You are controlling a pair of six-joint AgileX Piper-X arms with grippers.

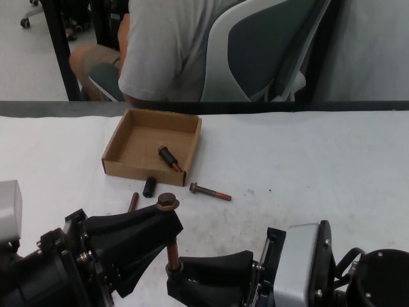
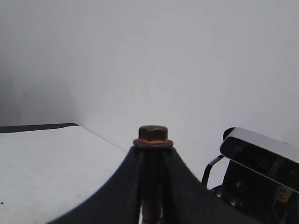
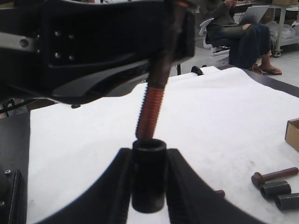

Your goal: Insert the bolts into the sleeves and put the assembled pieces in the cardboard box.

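Observation:
My left gripper (image 1: 169, 224) (image 2: 152, 156) is shut on a copper-coloured bolt (image 1: 168, 204) (image 2: 153, 135), held upright with its hex head on top. Directly below, my right gripper (image 1: 174, 274) (image 3: 148, 161) is shut on a black sleeve (image 3: 148, 175), open end up. The bolt's threaded tip (image 3: 149, 114) sits right at the sleeve's mouth. The cardboard box (image 1: 146, 173) stands at the bench's far left-centre with one assembled piece (image 1: 169, 158) lying inside it.
In front of the box lie a loose bolt (image 1: 209, 192) (image 3: 275, 176), a black sleeve (image 1: 149, 187) (image 3: 275, 189) and another bolt (image 1: 133, 202). A second sleeve (image 3: 287, 200) lies beside the first. White bench surface spreads open to the right.

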